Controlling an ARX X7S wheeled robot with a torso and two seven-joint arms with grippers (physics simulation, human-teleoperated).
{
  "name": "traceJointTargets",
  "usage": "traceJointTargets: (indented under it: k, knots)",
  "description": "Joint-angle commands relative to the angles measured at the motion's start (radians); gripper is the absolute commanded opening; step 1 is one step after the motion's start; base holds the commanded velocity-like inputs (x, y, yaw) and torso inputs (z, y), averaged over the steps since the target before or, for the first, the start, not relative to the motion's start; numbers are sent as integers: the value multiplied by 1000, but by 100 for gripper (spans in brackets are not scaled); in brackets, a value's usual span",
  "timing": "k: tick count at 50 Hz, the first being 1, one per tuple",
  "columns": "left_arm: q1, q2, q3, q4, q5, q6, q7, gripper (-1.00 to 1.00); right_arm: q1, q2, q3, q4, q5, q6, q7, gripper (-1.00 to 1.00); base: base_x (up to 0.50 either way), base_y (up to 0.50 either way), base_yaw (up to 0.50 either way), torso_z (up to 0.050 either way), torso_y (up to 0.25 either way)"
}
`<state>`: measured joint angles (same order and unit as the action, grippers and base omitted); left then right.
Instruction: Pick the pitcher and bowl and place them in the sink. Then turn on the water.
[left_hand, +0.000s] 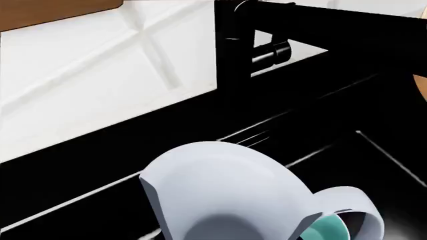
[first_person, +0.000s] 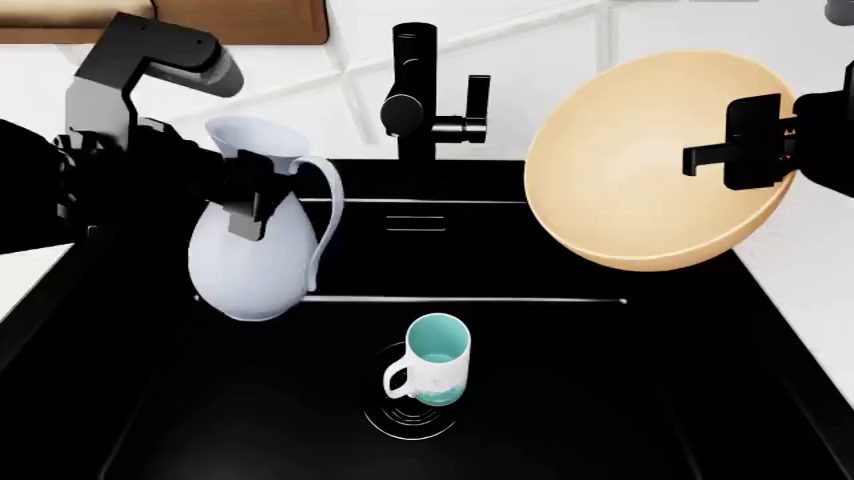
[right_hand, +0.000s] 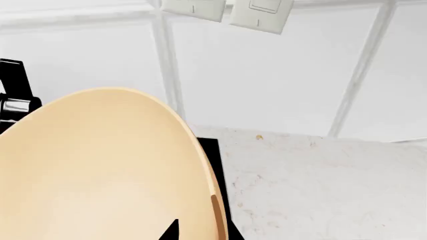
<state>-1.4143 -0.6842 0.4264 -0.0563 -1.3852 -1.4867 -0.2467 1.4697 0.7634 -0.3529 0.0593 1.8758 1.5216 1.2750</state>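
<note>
1. Pitcher (first_person: 254, 235) hangs over the sink (first_person: 627, 400) at nine o'clock, upright, with the left end effector (first_person: 247, 190) clenched on its neck and upper body.
2. Bowl (first_person: 654, 160) is tipped on edge at two o'clock, above the basin's right rim, the right end effector (first_person: 750, 143) clamped on its rim.
3. Placing is in hand; next, I judge, both must lower and release, clear of the white-and-teal mug (first_person: 434, 360) by the drain.
4. Faucet (first_person: 416, 85) runs no water.
5. The head and right wrist views show speckled bench (right_hand: 320, 185) beside the bowl.

A mug (first_person: 430, 360) stands on the sink (first_person: 641, 400) drain; basin floor either side lies open.
</note>
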Motion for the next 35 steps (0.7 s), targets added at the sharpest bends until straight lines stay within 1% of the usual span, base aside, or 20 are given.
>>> traceJointTargets:
  k: [1, 7, 14, 20, 26, 35]
  knots:
    - [-39, 40, 233, -26, 150, 36, 225, -100, 11, 22, -48, -11, -15, -7, -45, -100, 0, 0, 0, 0, 0]
    - [-48, 59, 357, -49, 240, 86, 342, -100, -3, 34, -62, -25, -14, -23, -53, -100, 0, 0, 0, 2, 2]
    - [-46, 72, 447, -69, 294, 117, 423, -100, -16, 51, -77, -41, 9, -45, -37, -100, 0, 0, 0, 0, 0]
    - [-9, 63, 494, -67, 306, 120, 446, -100, -23, 54, -88, -47, 8, -59, -42, -100, 0, 0, 0, 0, 2]
    - [-18, 53, 536, -62, 307, 95, 485, -100, -32, 58, -95, -54, 0, -68, -57, -100, 0, 0, 0, 0, 0]
    - [1, 51, 578, -70, 320, 101, 505, -100, -43, 63, -107, -62, -7, -80, -78, -100, 0, 0, 0, 0, 1]
